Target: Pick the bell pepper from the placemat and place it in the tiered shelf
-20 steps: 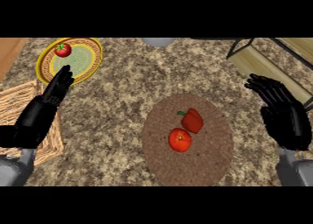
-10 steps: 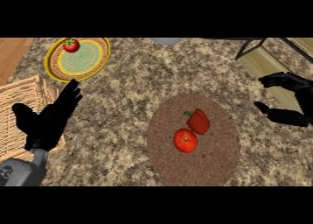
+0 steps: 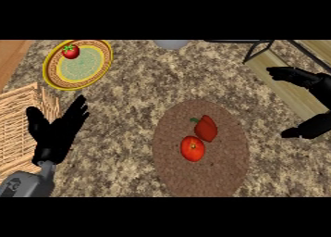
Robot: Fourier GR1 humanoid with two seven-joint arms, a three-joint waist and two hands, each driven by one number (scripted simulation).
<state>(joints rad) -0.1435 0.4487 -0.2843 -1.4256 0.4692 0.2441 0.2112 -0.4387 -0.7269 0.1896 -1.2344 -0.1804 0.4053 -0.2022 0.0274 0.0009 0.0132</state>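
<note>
Head view: the speckled counter (image 3: 134, 106) spreads under both my hands. The tiered shelf (image 3: 288, 85) sits just beyond my right fingertips, and the wicker basket (image 3: 15, 125) lies beside my left hand (image 3: 53, 136), which rests open with its fingers straight. The round placemat (image 3: 216, 171) lies toward my left from my right hand (image 3: 327, 99), whose fingers and thumb are spread wide, holding nothing. On the mat, well short of those fingers, lies the bell pepper (image 3: 206, 128), on its side. A tomato (image 3: 193, 148) is pressed against its near end. I think that is the danger: closing carelessly, I could catch the tomato or nudge the pepper rolling. The shelf's frame could also snag my knuckles.
</note>
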